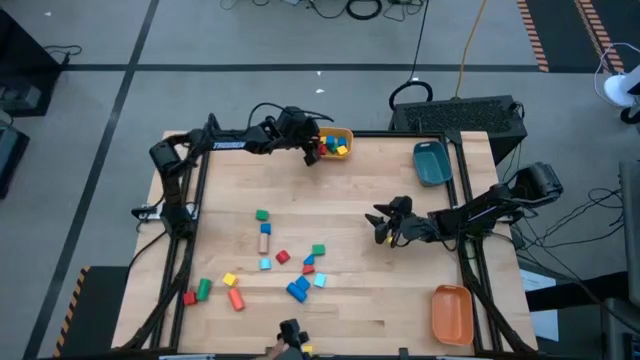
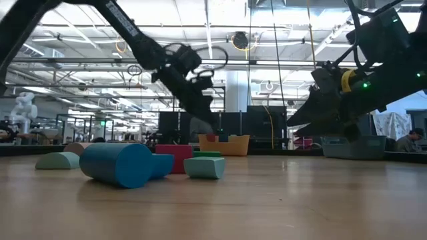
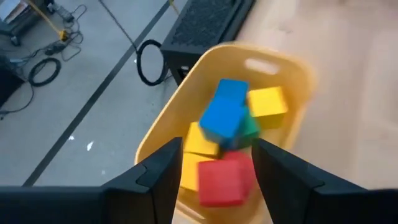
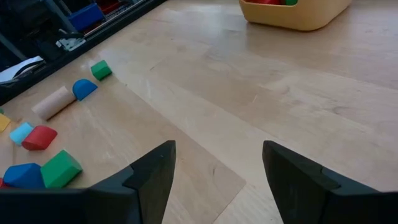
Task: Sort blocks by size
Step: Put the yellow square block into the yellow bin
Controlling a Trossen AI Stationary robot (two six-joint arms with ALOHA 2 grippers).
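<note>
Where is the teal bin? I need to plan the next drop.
In the high view, the teal bin sits at the table's far right corner, beyond the right gripper.

1. The middle of the counter [image 1: 340, 190] is bare wood, from the yellow bin [image 1: 338, 143] across to the teal bin [image 1: 432, 162]; a tool could pass freely there.
2. The blocks [image 1: 265, 262] lie scattered over the near left part, with narrow gaps between them.
3. The left tool [image 1: 312, 150] hangs over the yellow bin, blocking the way in from above.
4. The right tool [image 1: 385, 225], jaws apart, hovers over open wood right of centre.
5. The orange bin [image 1: 451, 312] fills the near right corner.
</note>
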